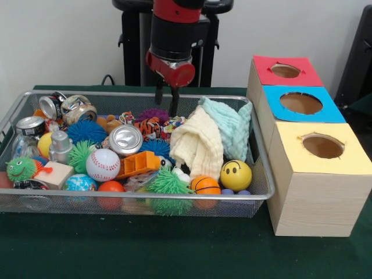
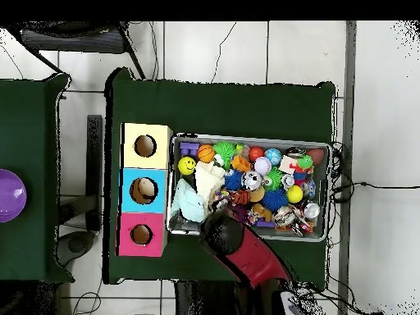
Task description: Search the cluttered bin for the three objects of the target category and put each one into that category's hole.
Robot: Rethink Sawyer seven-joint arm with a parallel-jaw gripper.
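Observation:
The wire mesh bin [image 1: 263, 174] lies on the green table, full of clutter; it also shows in the overhead view [image 2: 246, 138]. The orange black-striped plush [image 1: 149, 125] lies at the far middle of the bin, and the tan-brown plush [image 1: 108, 122] is just left of it. I cannot pick out the yellow duck. My gripper [image 1: 167, 100] hangs open and empty just above the far side of the bin, over a purple pom ball [image 1: 152, 113] and to the right of the striped plush. In the overhead view the arm [image 2: 238, 246] hides the gripper. The red-bordered hole [image 1: 285, 70] is on the far box, right of the bin.
The blue-bordered hole [image 1: 300, 103] and the yellow-bordered hole [image 1: 322, 146] are on the nearer boxes. A cream cloth [image 1: 197, 145] and a mint cloth [image 1: 229, 125] are heaped at the bin's right. Cans, a baseball [image 1: 103, 164], a smiley ball [image 1: 235, 174] and pom balls fill the remaining space.

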